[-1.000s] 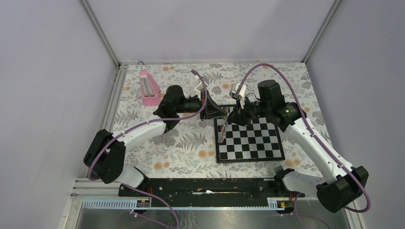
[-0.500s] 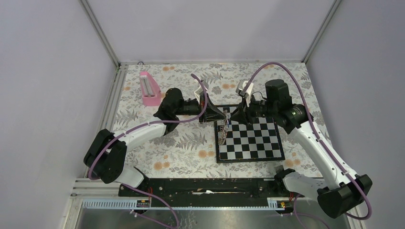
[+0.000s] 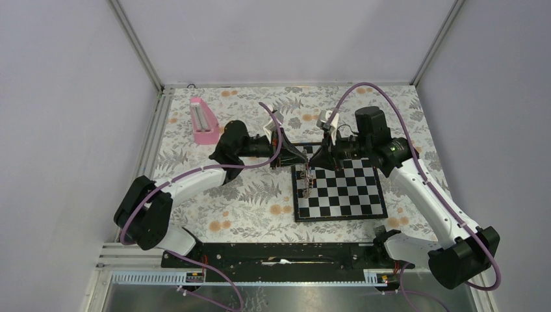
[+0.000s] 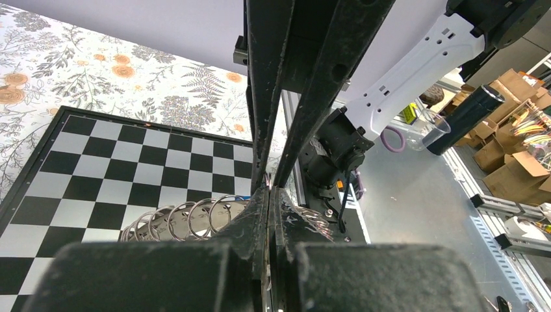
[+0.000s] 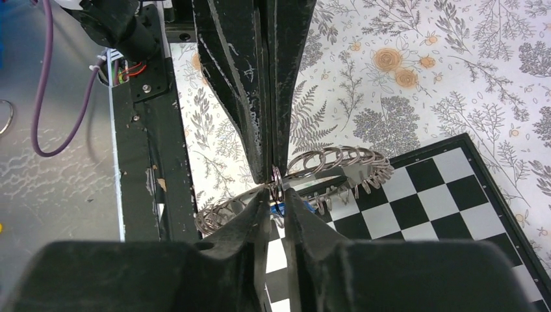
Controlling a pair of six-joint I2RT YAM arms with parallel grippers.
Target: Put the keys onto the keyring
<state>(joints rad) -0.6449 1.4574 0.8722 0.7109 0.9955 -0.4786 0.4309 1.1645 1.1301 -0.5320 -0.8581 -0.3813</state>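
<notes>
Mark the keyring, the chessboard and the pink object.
keyring (image 5: 334,157), right wrist view, upper arc of its linked loops.
chessboard (image 3: 351,195), top view, bare squares near its middle.
pink object (image 3: 204,122), top view, its middle.

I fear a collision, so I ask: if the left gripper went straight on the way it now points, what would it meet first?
The right gripper, tip to tip with the left gripper near the chessboard's edge, keyring loops between them. Depth is unclear, but hardly any gap shows.
</notes>
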